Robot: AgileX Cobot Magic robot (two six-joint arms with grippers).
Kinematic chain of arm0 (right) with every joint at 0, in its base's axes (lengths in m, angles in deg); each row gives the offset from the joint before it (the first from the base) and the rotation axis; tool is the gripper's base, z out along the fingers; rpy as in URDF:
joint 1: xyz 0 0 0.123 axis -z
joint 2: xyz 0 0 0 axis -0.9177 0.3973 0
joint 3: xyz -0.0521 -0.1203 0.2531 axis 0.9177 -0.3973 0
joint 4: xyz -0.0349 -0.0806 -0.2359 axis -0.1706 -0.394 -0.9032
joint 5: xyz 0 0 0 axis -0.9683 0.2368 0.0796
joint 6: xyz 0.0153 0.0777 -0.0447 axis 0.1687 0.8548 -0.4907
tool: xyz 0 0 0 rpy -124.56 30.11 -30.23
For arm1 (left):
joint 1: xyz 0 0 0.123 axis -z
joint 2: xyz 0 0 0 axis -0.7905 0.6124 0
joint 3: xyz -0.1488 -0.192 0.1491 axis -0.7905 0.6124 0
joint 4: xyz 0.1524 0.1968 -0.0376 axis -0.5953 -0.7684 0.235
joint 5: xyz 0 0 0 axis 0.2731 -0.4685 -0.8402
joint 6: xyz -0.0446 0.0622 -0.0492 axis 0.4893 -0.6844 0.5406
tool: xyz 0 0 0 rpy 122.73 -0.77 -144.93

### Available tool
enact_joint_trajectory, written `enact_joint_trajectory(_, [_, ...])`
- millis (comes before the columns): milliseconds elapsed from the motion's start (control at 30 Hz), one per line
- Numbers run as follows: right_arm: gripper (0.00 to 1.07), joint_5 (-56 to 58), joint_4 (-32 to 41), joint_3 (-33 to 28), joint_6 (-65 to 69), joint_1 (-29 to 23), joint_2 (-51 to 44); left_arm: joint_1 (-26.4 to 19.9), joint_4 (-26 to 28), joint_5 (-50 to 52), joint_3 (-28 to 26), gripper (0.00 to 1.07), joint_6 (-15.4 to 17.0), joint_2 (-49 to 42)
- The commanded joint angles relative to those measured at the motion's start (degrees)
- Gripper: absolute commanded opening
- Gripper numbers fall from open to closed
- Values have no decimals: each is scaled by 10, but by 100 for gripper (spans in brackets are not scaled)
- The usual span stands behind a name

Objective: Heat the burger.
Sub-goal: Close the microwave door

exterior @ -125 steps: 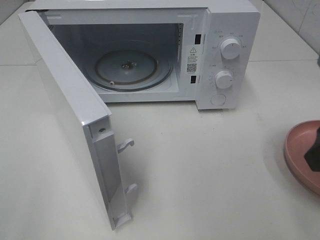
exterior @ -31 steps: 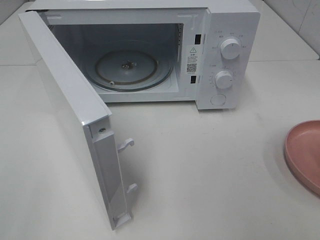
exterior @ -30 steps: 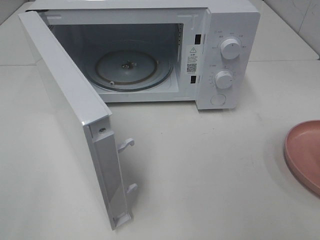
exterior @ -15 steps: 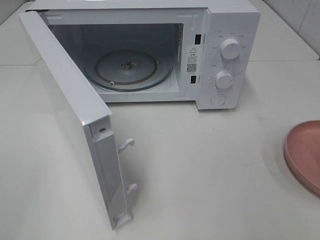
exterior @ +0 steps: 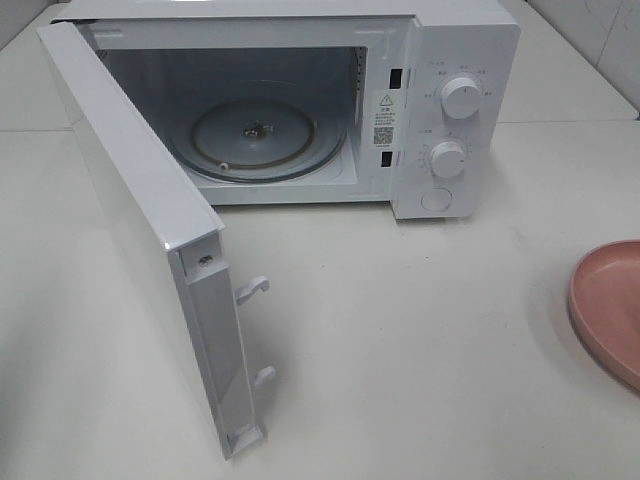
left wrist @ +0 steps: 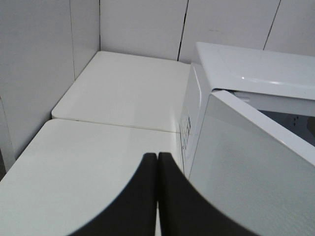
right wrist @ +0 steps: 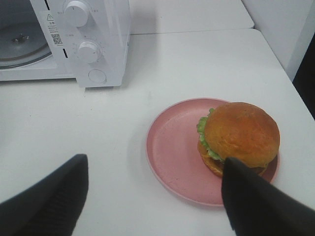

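Left black claw (left wrist: 157,196) had just snapped shut on nothing, beside white microwave's open door (exterior: 150,230). Right black claw (right wrist: 152,196) hung wide open over golden-bun burger (right wrist: 238,137) on round pink plate (right wrist: 170,147), right of microwave. Burger already set down on plate; left claw closing the door likely next.

From the high view the frame's right edge cuts off my pink plate (exterior: 606,305), and the burger (right wrist: 238,136) on it falls outside that frame. Neither of my 2 grippers shows there. The small print beside the microwave (exterior: 440,110) dials is too small to read.
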Motion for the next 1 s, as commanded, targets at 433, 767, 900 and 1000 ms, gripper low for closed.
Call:
enact_joint_trajectory(433, [72,-5,-2,-2,-4,3,-15,-1,-23,371,135,0,3,143])
enact_joint_trajectory(767, [72,-5,-2,-2,-4,3,-15,-1,-254,552,135,0,167,357])
enact_joint_trajectory(900, [72,-5,-2,-2,-4,3,-15,-1,-315,576,115,0,193,407])
enact_joint_trajectory(1000, [71,-5,-2,-2,-4,3,-15,-1,-355,607,96,0,209,457])
